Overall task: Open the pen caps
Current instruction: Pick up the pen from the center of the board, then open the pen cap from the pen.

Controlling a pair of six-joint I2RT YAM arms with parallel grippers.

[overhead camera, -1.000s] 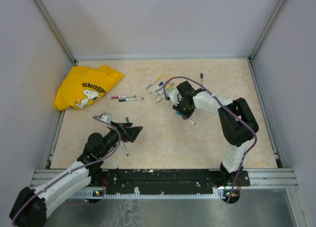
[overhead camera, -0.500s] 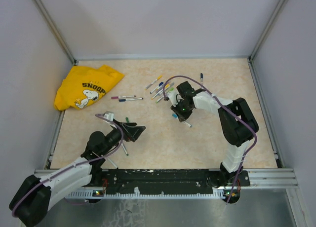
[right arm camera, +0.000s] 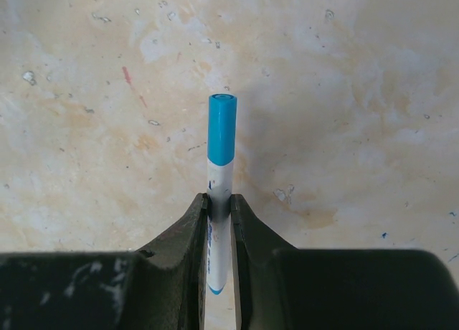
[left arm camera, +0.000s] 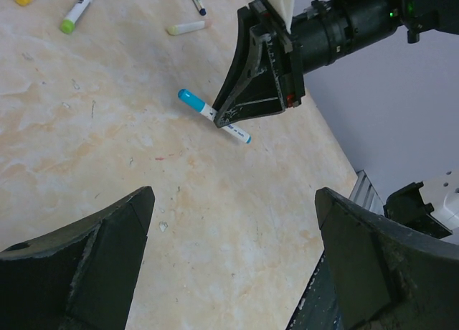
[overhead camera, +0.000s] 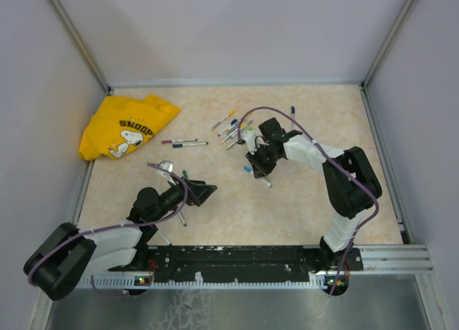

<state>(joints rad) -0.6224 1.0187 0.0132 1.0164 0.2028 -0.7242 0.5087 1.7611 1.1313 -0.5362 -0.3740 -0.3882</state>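
My right gripper (overhead camera: 259, 166) is shut on a white pen (right arm camera: 218, 229) and holds it just above the table. The pen's blue cap (right arm camera: 221, 129) is on and sticks out past the fingertips. The left wrist view shows the same right gripper (left arm camera: 228, 113) and the blue cap (left arm camera: 188, 97). My left gripper (overhead camera: 206, 194) is open and empty, low over the table, left of the held pen and pointing at it; its fingers (left arm camera: 86, 272) frame bare table. Several capped pens (overhead camera: 233, 129) lie in a cluster behind the right gripper.
A yellow Snoopy shirt (overhead camera: 123, 126) lies at the back left. Two pens (overhead camera: 184, 142) lie beside it, one pen (overhead camera: 292, 112) at the back right, and loose pens (overhead camera: 181, 215) by the left arm. Walls enclose the table on three sides.
My right gripper has carried the blue-capped pen a little left and nearer. My left gripper has reached forward and right, toward the pen.
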